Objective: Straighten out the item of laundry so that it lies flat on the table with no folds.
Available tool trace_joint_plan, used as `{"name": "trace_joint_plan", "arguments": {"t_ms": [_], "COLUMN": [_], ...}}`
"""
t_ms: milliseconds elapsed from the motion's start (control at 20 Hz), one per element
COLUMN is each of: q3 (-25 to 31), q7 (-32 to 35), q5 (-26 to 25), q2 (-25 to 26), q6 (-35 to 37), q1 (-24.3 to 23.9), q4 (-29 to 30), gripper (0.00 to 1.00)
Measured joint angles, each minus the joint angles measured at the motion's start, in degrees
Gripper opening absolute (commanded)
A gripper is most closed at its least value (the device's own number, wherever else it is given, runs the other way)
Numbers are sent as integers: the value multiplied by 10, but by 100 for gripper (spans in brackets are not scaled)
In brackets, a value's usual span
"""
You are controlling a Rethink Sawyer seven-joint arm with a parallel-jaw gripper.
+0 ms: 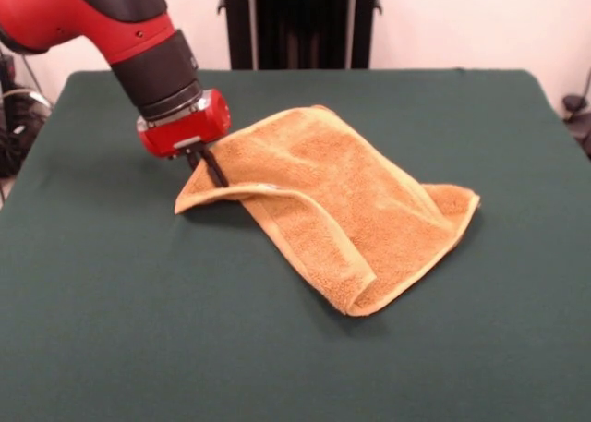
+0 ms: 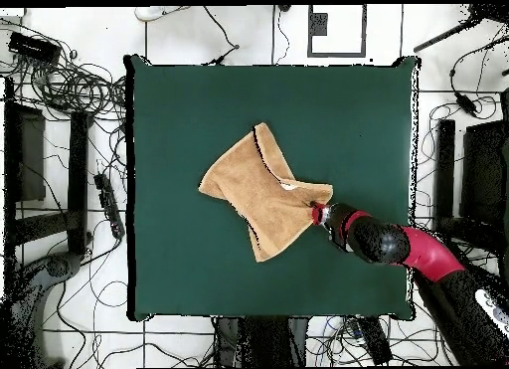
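The orange-tan towel (image 1: pixel 351 200) lies crumpled on the dark green table (image 1: pixel 111 302), a little past the middle. One side is folded over, with a raised ridge running across it. My gripper (image 1: pixel 212 171) is at the towel's left corner, its black fingers closed on the edge there, which is lifted a little off the table. In the overhead view the towel (image 2: pixel 260 191) sits near the middle of the table (image 2: pixel 179 116), and the gripper (image 2: pixel 316 211) meets its right corner. A small white label shows.
A black frame (image 1: pixel 295 20) stands behind the table's far edge. Cables (image 2: pixel 70 82) and dark equipment lie on the floor around the table. Green cloth shows on all sides of the towel.
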Motion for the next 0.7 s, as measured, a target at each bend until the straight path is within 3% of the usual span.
{"name": "trace_joint_plan", "arguments": {"t_ms": [700], "q3": [11], "q7": [0], "q5": [-59], "q2": [-25], "q6": [33], "q1": [3], "q4": [-13], "gripper": [0]}}
